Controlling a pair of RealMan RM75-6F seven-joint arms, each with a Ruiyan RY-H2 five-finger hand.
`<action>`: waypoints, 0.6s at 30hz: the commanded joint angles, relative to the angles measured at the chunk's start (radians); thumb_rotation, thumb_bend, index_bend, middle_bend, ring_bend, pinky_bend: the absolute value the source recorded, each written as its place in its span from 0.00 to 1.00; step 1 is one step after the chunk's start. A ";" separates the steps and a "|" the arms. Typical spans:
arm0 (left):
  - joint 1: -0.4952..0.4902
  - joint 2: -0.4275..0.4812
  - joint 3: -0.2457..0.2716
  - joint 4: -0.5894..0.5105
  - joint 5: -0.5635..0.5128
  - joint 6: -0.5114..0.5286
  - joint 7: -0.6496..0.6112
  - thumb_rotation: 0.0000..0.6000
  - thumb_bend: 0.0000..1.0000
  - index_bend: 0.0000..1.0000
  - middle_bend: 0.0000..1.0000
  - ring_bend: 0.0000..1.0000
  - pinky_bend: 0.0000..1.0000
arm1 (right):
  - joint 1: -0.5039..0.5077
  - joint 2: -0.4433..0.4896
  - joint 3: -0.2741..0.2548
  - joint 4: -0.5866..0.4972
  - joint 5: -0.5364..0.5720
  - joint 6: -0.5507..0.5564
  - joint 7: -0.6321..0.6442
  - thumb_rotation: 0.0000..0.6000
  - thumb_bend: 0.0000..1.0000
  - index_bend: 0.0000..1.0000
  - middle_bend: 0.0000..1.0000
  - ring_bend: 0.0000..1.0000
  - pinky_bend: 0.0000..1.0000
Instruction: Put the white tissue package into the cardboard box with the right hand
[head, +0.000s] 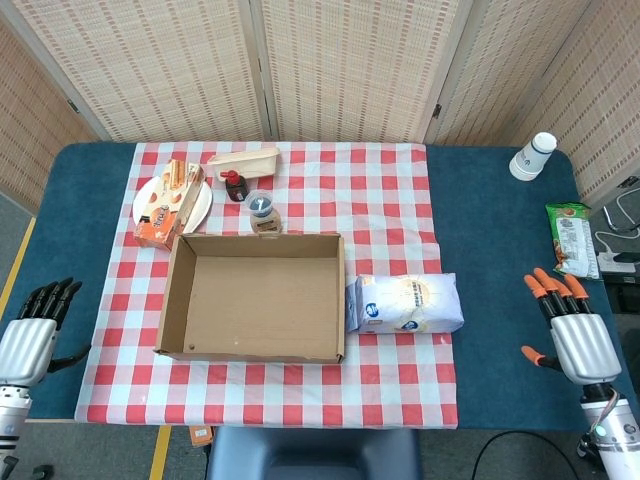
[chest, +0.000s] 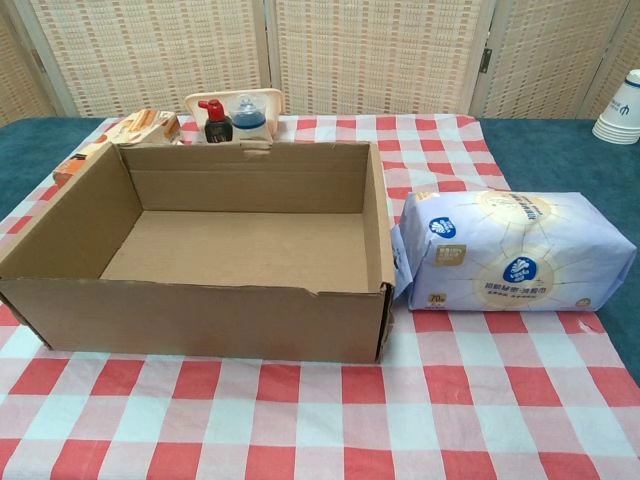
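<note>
The white tissue package (head: 406, 303) lies flat on the checked tablecloth (head: 380, 215), its end just beside, perhaps touching, the right wall of the open cardboard box (head: 252, 296), which sits nearer the table's front edge. The right hand (head: 568, 329), orange-tipped fingers spread and holding nothing, hovers at the front right corner of the blue table (head: 490, 250), well apart from the package. The left hand (head: 32, 332), dark fingers apart, sits off the front left corner.
</note>
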 joint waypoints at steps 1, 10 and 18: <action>-0.003 -0.001 0.001 -0.001 0.003 -0.004 0.000 1.00 0.20 0.00 0.00 0.00 0.07 | 0.030 0.037 0.004 -0.066 0.012 -0.057 -0.013 1.00 0.00 0.00 0.00 0.00 0.00; -0.005 0.005 0.000 -0.002 0.005 -0.006 -0.016 1.00 0.20 0.00 0.00 0.00 0.07 | 0.173 0.164 0.051 -0.259 0.129 -0.304 -0.065 1.00 0.00 0.00 0.00 0.00 0.00; -0.004 0.006 -0.001 -0.006 0.002 -0.005 -0.013 1.00 0.20 0.00 0.00 0.00 0.07 | 0.329 0.196 0.114 -0.349 0.326 -0.499 -0.180 1.00 0.00 0.00 0.00 0.00 0.00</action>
